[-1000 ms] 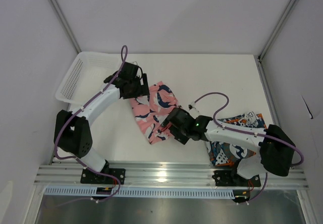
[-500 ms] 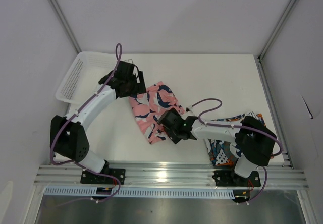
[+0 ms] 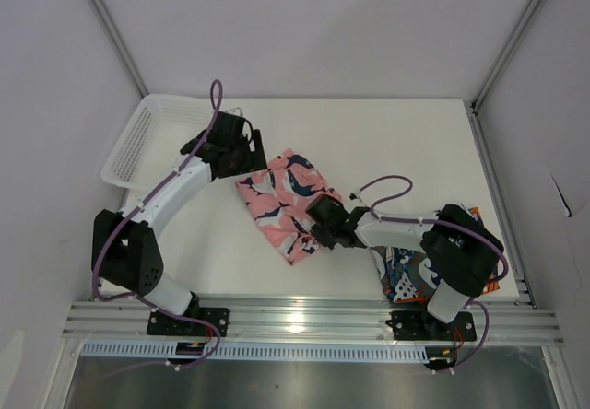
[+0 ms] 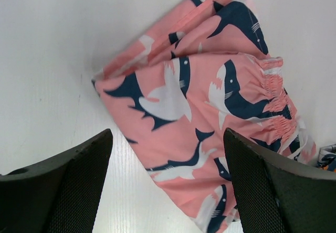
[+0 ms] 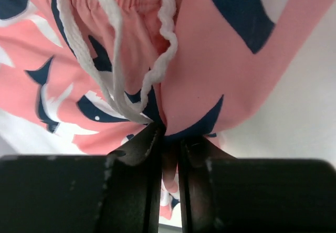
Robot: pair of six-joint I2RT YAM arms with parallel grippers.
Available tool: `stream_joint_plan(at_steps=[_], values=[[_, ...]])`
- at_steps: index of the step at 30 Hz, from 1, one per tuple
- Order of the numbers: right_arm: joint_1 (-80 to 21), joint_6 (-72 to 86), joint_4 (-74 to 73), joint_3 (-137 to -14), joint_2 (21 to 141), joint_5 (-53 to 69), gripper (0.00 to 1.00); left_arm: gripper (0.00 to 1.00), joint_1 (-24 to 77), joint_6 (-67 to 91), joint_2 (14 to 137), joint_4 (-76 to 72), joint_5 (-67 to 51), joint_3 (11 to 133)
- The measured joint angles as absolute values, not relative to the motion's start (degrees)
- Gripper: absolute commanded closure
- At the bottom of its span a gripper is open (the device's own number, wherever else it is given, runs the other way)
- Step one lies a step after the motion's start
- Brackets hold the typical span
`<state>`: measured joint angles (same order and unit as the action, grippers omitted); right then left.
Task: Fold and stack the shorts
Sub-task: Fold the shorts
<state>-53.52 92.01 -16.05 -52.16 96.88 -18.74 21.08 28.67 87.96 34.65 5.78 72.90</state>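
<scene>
Pinching shut within the last second, the right gripper [image 5: 169,138] now clamps the pink shorts [image 3: 281,202] at their 4 o'clock edge, so a fold can begin. The left gripper [image 3: 247,158] hovers at their 10 o'clock corner, jaws apart. Two pairs: pink mid-table, printed shorts [image 3: 406,275] at 4 o'clock. One mesh basket [image 3: 138,137].

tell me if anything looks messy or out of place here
The pink shorts lie rumpled and askew mid-table, white drawstring loose, one edge pinched in the right jaws. The printed shorts sit bunched under the right arm.
</scene>
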Motion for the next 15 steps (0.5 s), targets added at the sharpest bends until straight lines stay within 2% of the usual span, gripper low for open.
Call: stream_joint_plan(at_steps=[5, 10, 11, 14, 15], values=[[-47.77, 74.19, -16.1, -49.89, 93.93, -13.74, 0.77, 0.13, 21.08, 27.99, 89.78, 31.99, 3.73, 72.14], [-40.82, 51.99, -19.62, -54.61, 94.72, -8.03, 0.65, 0.13, 21.08, 26.92, 92.53, 30.09, 2.33, 71.88], [-39.22, 47.48, -20.56, -56.49, 95.46, -6.96, 0.57, 0.13, 21.08, 26.85, 92.99, 29.69, 2.26, 71.79], [-35.53, 36.07, -24.01, -64.31, 99.72, -6.59, 0.43, 0.13, 21.08, 26.55, 94.24, 28.69, 2.22, 71.7], [-34.74, 32.8, -25.3, -67.22, 101.32, -7.18, 0.33, 0.13, 21.08, 26.44, 94.72, 28.4, 2.28, 71.64]])
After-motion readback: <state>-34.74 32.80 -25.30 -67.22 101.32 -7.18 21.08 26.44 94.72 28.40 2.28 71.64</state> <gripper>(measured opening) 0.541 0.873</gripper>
